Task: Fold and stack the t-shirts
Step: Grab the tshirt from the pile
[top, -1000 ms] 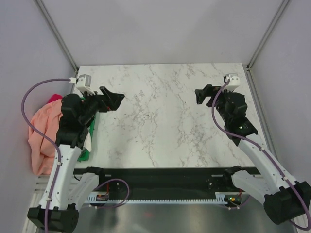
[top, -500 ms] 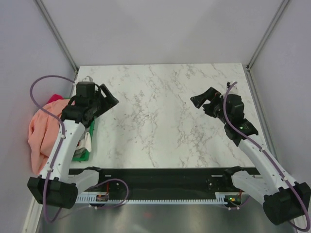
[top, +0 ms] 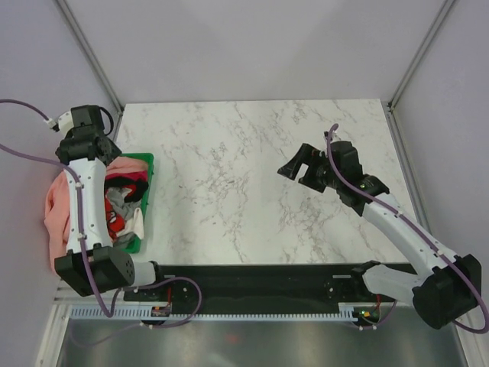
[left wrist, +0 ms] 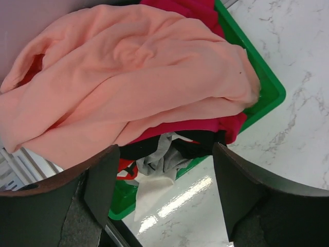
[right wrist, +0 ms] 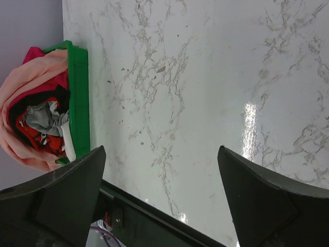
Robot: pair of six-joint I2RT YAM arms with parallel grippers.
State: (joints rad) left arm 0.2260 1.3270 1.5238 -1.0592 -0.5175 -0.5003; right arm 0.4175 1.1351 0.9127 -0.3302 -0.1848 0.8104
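Table [top: 252, 176]: white marble-patterned top; I see it fill the middle of the overhead view, with the arm bases at its near edge.
Green crate [top: 147, 183]: stands at the table's left edge, towards the near side, heaped with crumpled clothes.
Salmon-pink t-shirt [left wrist: 128, 77]: the topmost garment, unfolded; it lies bunched across the crate and spills over its left rim, past the table's edge.
Magenta-pink t-shirt [left wrist: 187, 9]: also in the crate, directly under the salmon one; I can see it at the crate's far end and again below the salmon fold.
Other garments [left wrist: 159, 154]: grey, black, red and white cloth, packed in the crate's near part beneath both shirts.
Right gripper [right wrist: 160, 170]: released, fingers spread wide with nothing between them; it hangs above bare marble on the table's right half, well apart from the crate.
Left gripper [left wrist: 164, 154]: released too, jaws apart and empty; it hovers over the crate, looking down on the salmon shirt without touching it.
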